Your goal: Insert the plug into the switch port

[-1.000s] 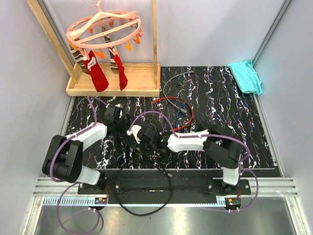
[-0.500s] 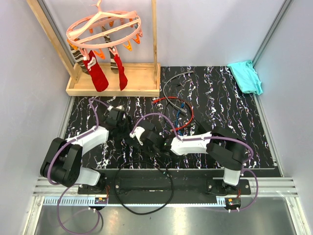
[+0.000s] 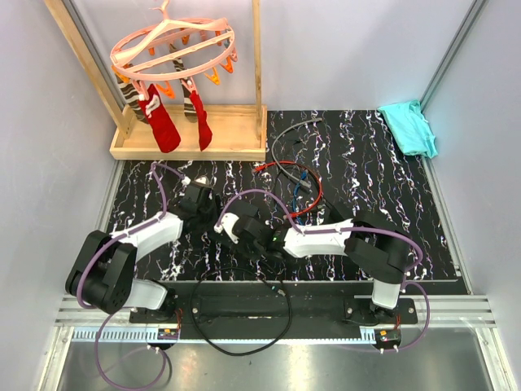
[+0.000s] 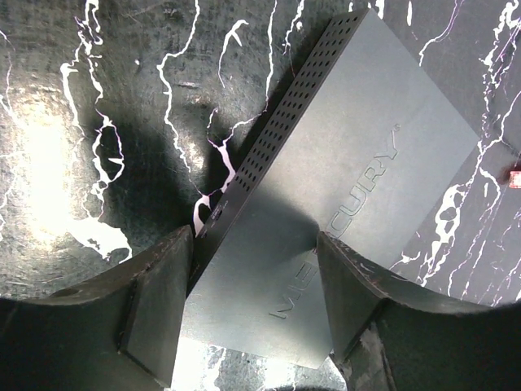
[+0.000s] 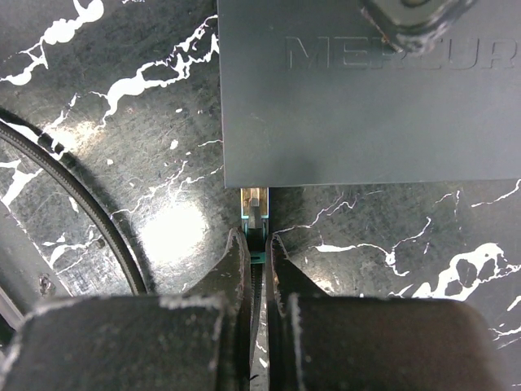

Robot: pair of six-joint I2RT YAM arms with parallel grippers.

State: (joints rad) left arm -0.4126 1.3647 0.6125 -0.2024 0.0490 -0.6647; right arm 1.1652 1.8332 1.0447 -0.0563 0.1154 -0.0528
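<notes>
The flat matte black box marked MERCURY [image 4: 350, 138] lies on the marbled black mat. My left gripper [image 4: 254, 297] straddles its near corner, one finger at the vented side, the other over the top face, not shut on it. A vented side edge [image 4: 273, 130] faces left. In the right wrist view the box [image 5: 366, 114] fills the top. My right gripper [image 5: 257, 244] is shut on the plug [image 5: 256, 204], a clear connector with a teal boot. Its tip meets the box's near edge; the port itself is hidden under that edge. In the top view the left gripper [image 3: 205, 213] and right gripper [image 3: 234, 230] cover the box.
A black cable [image 3: 244, 346] loops from the plug over the table's front rail; it also shows in the right wrist view [image 5: 73, 204]. A bundle of red and black wires [image 3: 295, 175] lies behind. A wooden rack with hanging red socks [image 3: 163, 122] stands back left, a teal cloth [image 3: 409, 126] back right.
Both grippers have moved a little right and nearer over the box. The left gripper shifted right and slightly nearer; the right wrist shifted a little right, and the cable loop moved with it.
</notes>
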